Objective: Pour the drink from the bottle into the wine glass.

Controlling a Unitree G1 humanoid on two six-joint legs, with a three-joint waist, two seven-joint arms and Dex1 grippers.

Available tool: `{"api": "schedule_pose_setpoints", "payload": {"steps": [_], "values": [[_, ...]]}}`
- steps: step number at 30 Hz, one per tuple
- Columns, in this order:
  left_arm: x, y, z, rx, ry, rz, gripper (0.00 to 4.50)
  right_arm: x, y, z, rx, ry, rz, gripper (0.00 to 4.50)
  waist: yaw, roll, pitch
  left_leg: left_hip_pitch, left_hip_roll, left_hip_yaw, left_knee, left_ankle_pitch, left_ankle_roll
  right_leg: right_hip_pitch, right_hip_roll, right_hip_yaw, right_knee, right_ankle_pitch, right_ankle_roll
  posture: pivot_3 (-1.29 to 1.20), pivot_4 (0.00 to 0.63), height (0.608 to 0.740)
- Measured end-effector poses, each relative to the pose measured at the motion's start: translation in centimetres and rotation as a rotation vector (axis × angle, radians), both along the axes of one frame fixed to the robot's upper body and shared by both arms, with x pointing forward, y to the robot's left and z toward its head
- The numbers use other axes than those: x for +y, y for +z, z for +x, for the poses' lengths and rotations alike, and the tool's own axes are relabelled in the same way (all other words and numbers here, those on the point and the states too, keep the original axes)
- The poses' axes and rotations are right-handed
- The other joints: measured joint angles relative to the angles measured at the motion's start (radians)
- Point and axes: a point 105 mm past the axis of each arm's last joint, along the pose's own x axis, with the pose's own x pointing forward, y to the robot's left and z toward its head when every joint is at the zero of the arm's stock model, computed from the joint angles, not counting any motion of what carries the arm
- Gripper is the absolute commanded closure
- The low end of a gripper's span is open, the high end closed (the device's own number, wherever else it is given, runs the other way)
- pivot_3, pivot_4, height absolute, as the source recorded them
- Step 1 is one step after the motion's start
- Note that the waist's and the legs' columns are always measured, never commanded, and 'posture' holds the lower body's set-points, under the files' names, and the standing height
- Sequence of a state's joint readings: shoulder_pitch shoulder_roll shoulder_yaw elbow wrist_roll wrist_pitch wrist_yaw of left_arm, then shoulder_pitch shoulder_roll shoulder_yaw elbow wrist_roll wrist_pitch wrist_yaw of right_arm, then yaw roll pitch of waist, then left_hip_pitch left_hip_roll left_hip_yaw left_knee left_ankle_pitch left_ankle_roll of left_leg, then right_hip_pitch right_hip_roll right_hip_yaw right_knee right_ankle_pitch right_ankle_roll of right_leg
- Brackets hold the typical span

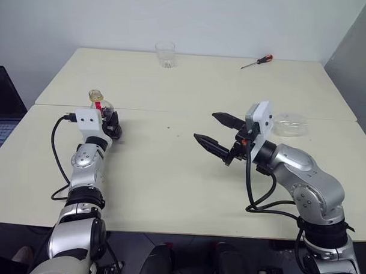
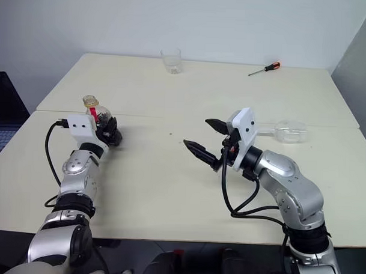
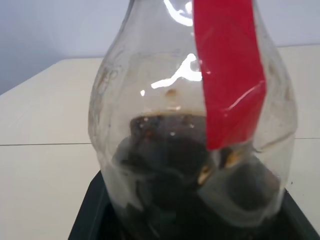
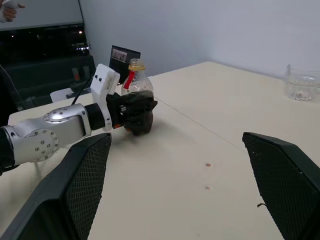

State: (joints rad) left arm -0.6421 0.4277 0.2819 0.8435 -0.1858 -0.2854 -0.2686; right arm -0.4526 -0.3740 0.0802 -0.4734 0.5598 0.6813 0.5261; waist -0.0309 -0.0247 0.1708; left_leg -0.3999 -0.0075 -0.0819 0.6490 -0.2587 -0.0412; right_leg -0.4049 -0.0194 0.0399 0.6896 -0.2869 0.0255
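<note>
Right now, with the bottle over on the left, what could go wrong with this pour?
The wine glass lies on its side beyond the right tool; it could roll, and needs standing up first. The bottle, at the left tool, wears no cap, so tipping it early could spill.

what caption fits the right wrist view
Left gripper around the open bottle on the table.

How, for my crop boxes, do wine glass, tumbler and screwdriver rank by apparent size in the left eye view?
1. wine glass, on its side, nearest.
2. tumbler.
3. screwdriver, thin; close to the tumbler, both far.
</note>
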Motion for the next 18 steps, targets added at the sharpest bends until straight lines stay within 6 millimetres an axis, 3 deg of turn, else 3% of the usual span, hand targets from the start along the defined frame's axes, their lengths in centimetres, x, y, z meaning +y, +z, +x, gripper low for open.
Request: {"api": "schedule_pose_setpoints", "payload": {"steps": [4, 11, 18], "values": [[0.0, 0.1, 0.0, -0.010, -0.003, -0.003, 0.12, -0.1, 0.1, 0.1, -0.009, -0.009, -0.001, 0.00, 0.000, 0.000, 0.000, 0.000, 0.000, 0.000, 0.000, 0.000, 0.000, 0.000, 0.000, 0.000, 0.001, 0.000, 0.000, 0.00, 0.150, 0.740], [0.1, 0.5, -0.3, -0.029, -0.005, -0.012, 0.06, -0.3, 0.0, 0.3, -0.015, -0.022, -0.010, 0.00, 0.000, 0.000, 0.000, 0.000, 0.000, 0.000, 0.000, 0.000, 0.000, 0.000, 0.000, 0.000, 0.001, 0.000, 0.000, 0.00, 0.150, 0.740], [0.8, -0.4, -3.8, -0.010, 0.003, -0.013, 0.06, -1.8, -0.9, -0.5, 0.005, -0.042, -0.034, 0.00, -0.002, 0.000, 0.000, 0.001, 0.001, 0.000, 0.000, 0.000, 0.000, 0.000, -0.001, 0.001, 0.001, 0.000, 0.000, 0.00, 0.150, 0.740]]}}
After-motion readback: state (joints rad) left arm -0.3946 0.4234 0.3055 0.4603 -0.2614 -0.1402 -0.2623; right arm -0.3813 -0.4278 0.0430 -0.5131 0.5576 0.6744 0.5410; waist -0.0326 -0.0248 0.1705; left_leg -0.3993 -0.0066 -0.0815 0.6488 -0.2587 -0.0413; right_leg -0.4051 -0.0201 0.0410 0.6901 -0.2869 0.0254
